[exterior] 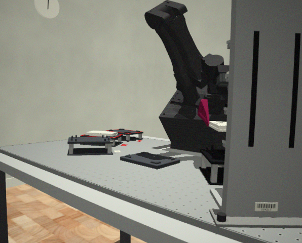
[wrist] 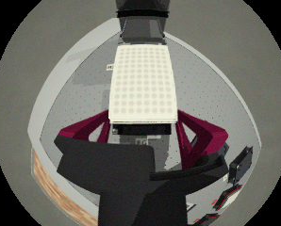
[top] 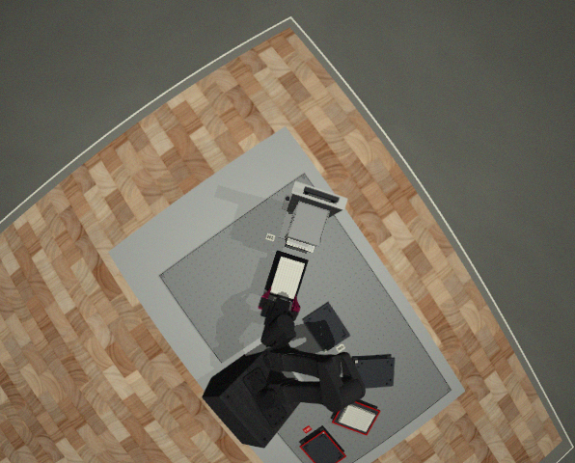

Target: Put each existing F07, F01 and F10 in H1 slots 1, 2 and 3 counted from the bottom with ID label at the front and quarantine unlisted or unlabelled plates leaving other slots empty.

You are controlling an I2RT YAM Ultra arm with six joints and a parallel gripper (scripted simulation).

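Observation:
My gripper (top: pixel 280 300) (wrist: pixel 142 113) is shut on the near end of a white 96-well plate (top: pixel 287 276) (exterior: pixel 219 125) (wrist: pixel 143 85). It holds the plate level in the air, long axis towards the grey plate hotel H1 (top: pixel 317 198) (exterior: pixel 266 104). The plate hangs above the black landing nest (top: pixel 276 259) (exterior: pixel 214 157) in front of the hotel. Two magenta fingers show beside the plate. I read no ID label on it. The front edge of another plate (top: pixel 300 244) shows at the hotel's open front. The hotel's slots are hidden.
A red-edged quarantine nest (top: pixel 334 419) holds a white plate (top: pixel 356 417) (exterior: pixel 102 133). The other red-edged nest (top: pixel 322 446) (exterior: pixel 124 130) is bare. A flat dark pad (top: pixel 325 326) (exterior: pixel 149 159) and a raised dark nest (top: pixel 374 370) (exterior: pixel 89 141) stand beside the arm base.

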